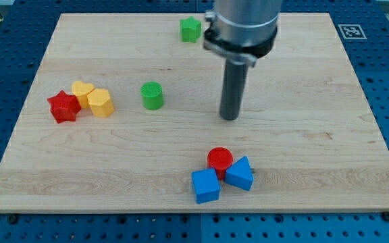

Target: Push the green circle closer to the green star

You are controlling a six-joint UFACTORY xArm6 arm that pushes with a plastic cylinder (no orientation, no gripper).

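Green circle (152,95): we see it left of centre on the wooden board (316,169), well apart from the green star (190,29) near the view's top
My tip (230,117): we find it to the circle's right, clear of every block
Claw: we carry none, just a bare rod holding nothing
Handling: we judge the circle light, rigid, prone to roll off a glancing push; we should press its lower-left side
Containers: we see none
Others: red star (63,106), yellow heart (82,91), yellow hexagon (100,102) clustered
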